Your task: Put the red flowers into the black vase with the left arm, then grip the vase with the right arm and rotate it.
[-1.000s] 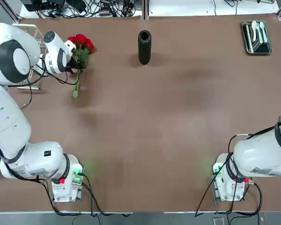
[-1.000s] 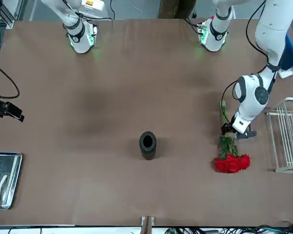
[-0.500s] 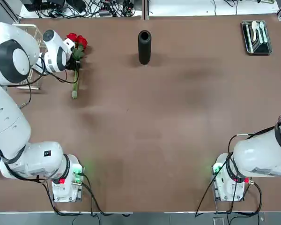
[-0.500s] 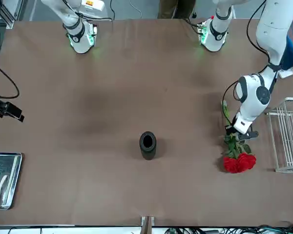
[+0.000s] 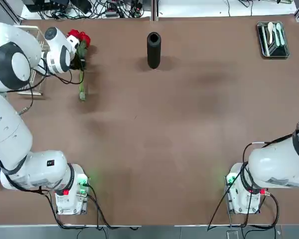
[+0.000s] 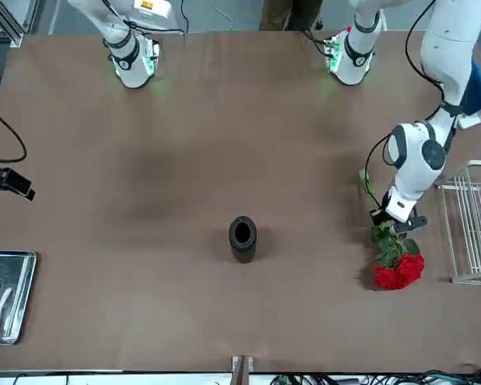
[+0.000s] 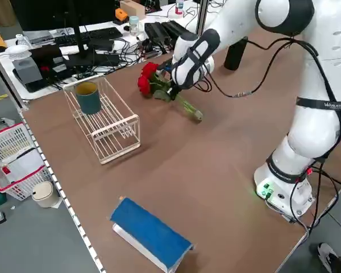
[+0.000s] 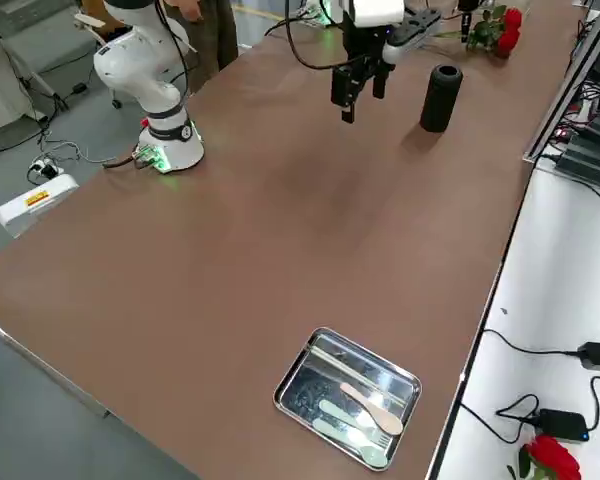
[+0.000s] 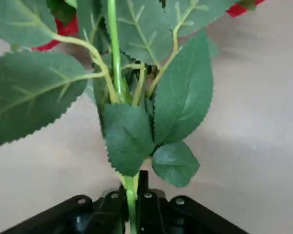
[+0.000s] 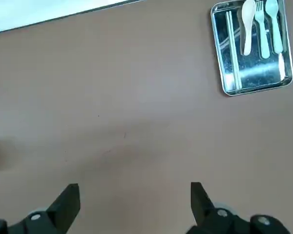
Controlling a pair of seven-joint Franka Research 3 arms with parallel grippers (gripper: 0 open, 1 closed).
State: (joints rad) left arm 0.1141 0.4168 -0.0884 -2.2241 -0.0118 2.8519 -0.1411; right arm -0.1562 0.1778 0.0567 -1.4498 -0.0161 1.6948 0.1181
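The red flowers (image 5: 78, 38) are at the far left of the table, heads toward the far edge and thin stems trailing toward the robot. My left gripper (image 5: 78, 62) is shut on the stems just below the leaves; the left wrist view shows the green stem (image 9: 132, 191) pinched between the black fingers. In the front view the left gripper (image 6: 393, 221) sits above the red heads (image 6: 398, 273). The black vase (image 5: 153, 50) stands upright at the far middle, well apart from the flowers. My right gripper (image 8: 358, 95) hangs open high over the table, holding nothing.
A wire rack (image 7: 111, 128) holding a dark teal cup (image 7: 88, 97) stands at the far left, close to the flowers. A metal tray (image 5: 272, 39) with cutlery lies at the far right corner. A blue box (image 7: 150, 233) lies near the left edge.
My left gripper has shut on the stems. The bunch has swung, its red heads shifting toward the far left edge. The right arm has moved only slightly.
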